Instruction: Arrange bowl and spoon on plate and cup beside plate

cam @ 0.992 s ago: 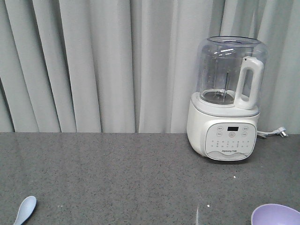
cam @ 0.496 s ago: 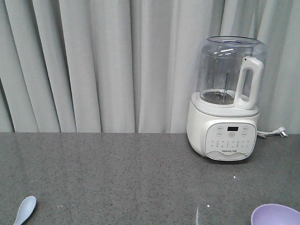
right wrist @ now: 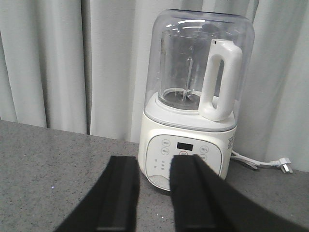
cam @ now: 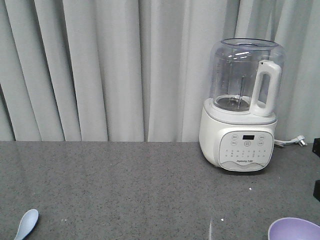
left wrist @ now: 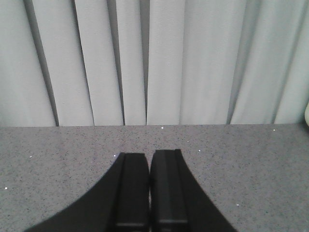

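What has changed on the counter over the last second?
Dark hardware, probably part of the right arm, has come into the front view at its right edge. Nothing was taken hold of or let go. The spoon, the bowl and the blender stayed where they were.

The tabletop (cam: 125, 185) is bare from 9 o'clock through its middle back to the curtain (cam: 100, 70) at 12, and the left pincer (left wrist: 149, 157) faces open surface. The blender (cam: 242, 110) rises tall at 2 o'clock, its cord (cam: 290, 141) trailing toward 3, and it stands straight before the right pincer (right wrist: 154, 166). Low at the near edge lie the spoon (cam: 26, 224) at 8 and the bowl (cam: 294, 230) at 4.
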Robot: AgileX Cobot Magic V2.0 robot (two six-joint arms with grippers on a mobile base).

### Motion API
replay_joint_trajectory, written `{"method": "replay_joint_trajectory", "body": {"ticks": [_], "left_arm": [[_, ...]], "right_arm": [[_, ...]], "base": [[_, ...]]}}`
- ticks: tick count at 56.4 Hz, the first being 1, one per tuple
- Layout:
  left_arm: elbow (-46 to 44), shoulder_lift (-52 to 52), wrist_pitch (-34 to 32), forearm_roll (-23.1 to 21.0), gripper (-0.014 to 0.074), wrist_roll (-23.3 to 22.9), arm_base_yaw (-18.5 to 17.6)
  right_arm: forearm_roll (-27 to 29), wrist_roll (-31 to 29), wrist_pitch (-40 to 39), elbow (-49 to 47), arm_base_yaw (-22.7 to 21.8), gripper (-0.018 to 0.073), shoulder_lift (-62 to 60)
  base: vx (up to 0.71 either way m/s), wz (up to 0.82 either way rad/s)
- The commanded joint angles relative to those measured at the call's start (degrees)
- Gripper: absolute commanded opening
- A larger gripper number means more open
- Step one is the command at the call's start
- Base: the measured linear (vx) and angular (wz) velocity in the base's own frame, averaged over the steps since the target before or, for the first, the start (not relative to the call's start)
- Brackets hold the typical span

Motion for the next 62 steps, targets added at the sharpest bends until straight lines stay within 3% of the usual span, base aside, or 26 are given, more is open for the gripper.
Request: {"method": "replay_joint_trajectory", "body": {"ticks": [1,7,12,17,30,35,45,62], "left_arm": [[-2.11,-0.50,-4.51,-0.03,0.0351,1.52,-0.03],[-2.05,-0.50,-3.51,-0.14,0.0479,1.81,-0.03],[-1.92,-0.50,-3.47,-1.80,0.0535,1.58,-0.03],[-2.86,-0.37,0.63,-4.64,0.0544,1.91,-0.03],[-14.69,12.90,27.33,-4.59,0.0544,6.04,-0.03],[-17.04,19.34,32.88,-4.52,0.0544,6.73,-0.03],[-17.25,31.27,37.24,-3.04,0.0544,6.73,-0.03],[-17.25,39.56,35.64,-3.66,0.0526,6.10,-0.03]], "right_arm": [[-0.85,-0.63,-5.14,-1.97,-0.14,0.0490,-0.05],[-0.85,-0.63,-5.59,-1.97,-0.14,0.0662,-0.05],[-0.78,-0.52,-5.59,-1.97,-0.14,0.0730,-0.05],[-0.15,-0.52,-4.98,-1.97,-0.14,0.0726,-0.05],[0.44,-0.33,-2.73,-1.97,-0.14,0.0663,0.31],[0.36,-0.33,-1.95,-1.97,-0.14,0.0630,0.60],[-1.18,-0.52,-0.69,-1.97,-0.14,0.0577,0.60],[-3.06,-0.56,0.79,-1.97,-0.14,0.0568,0.60]], "base": [[0.00,0.00],[0.00,0.00],[0.00,0.00],[0.00,0.00],[0.00,0.00],[0.00,0.00],[0.00,0.00],[0.00,0.00]]}}
